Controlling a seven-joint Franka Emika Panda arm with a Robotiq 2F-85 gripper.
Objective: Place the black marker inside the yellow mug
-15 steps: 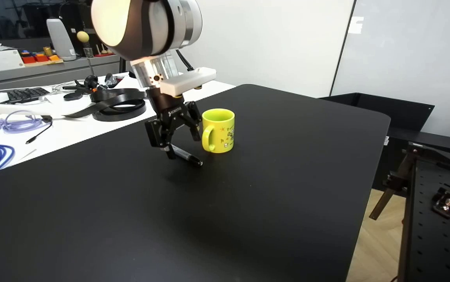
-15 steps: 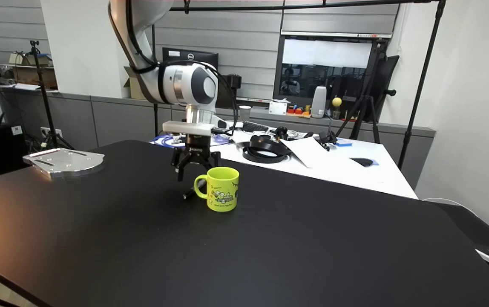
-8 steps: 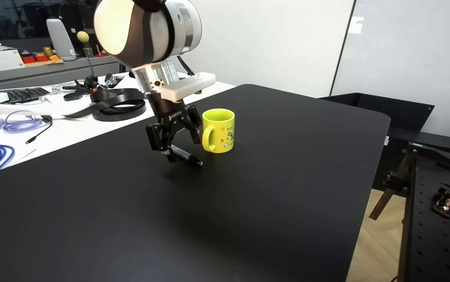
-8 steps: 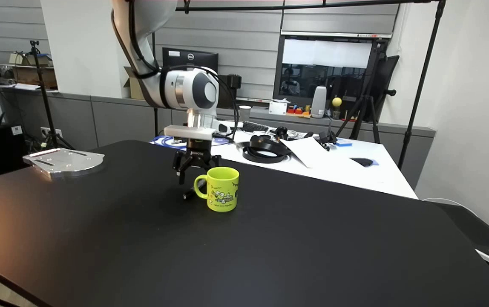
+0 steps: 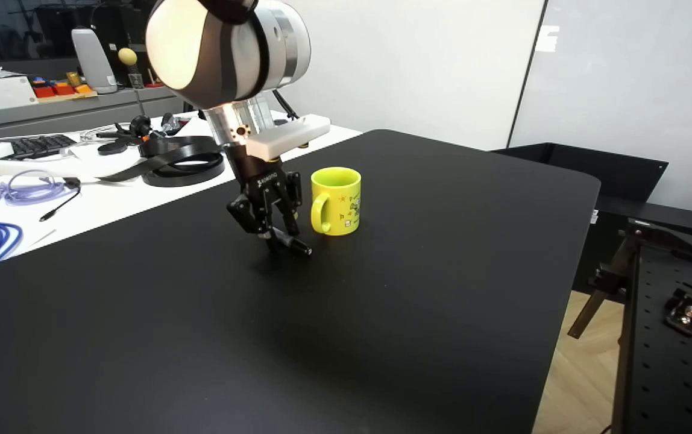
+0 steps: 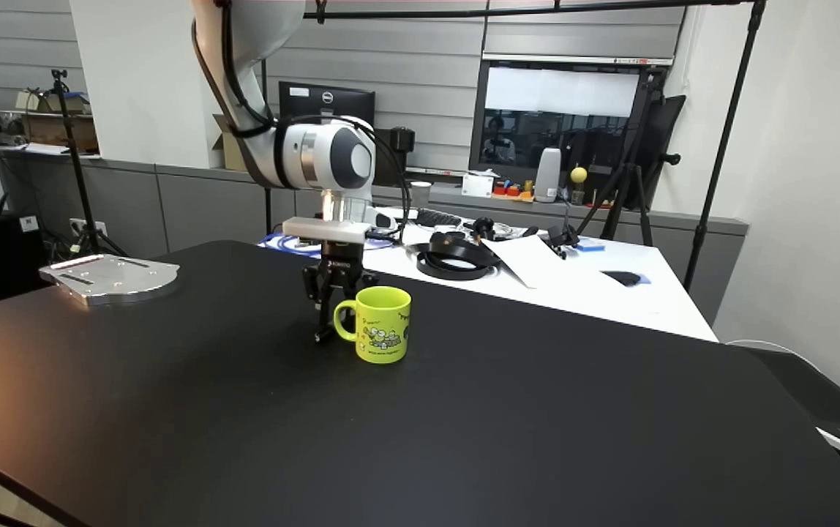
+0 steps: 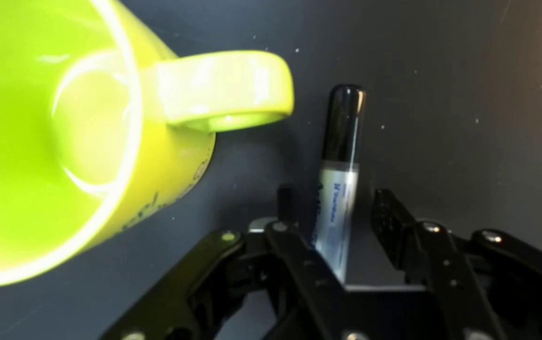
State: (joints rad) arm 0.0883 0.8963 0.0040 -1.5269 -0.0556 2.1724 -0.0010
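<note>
The gripper (image 7: 334, 207) is partly spread around the black marker (image 7: 342, 130), holding nothing, just beside the yellow mug (image 7: 169, 153).

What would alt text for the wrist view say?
Open gripper straddling a black-capped marker that lies on a dark table. At picture left, a yellow mug, partly cropped, points its handle toward the marker.

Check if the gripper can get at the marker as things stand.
Probably yes: the gripper has its jaws apart, one on each side of the marker, and the mug stands beside it, not over it.
</note>
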